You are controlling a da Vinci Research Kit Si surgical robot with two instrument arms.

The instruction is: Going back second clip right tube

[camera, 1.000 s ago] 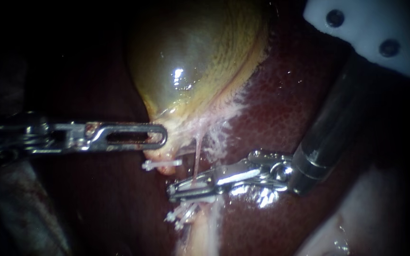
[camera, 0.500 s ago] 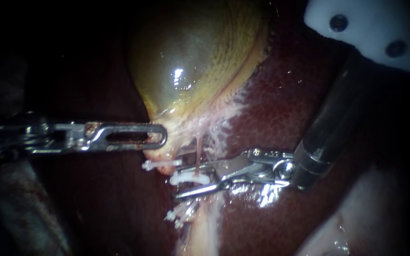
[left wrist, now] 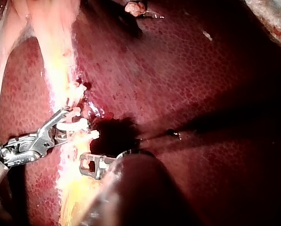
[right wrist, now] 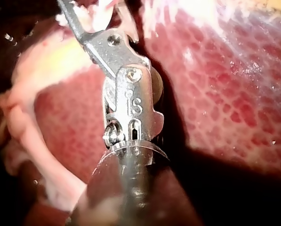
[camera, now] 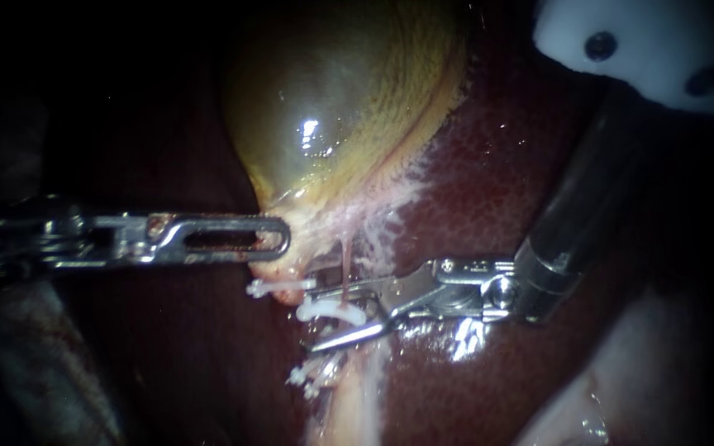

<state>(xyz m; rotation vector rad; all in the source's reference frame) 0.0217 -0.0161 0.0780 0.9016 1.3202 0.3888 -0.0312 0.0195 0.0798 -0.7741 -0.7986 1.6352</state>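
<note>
Jaws of right instrument gape around a clip; left instrument clamps the gallbladder.

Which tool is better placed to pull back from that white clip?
Right. The right instrument has open jaws flanking the clip on the thin tube; the left instrument is busy gripping the gallbladder.

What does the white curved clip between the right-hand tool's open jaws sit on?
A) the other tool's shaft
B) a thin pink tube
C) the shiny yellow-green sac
B: the clip wraps the thin pink tube between the right instrument's open jaws.
</note>
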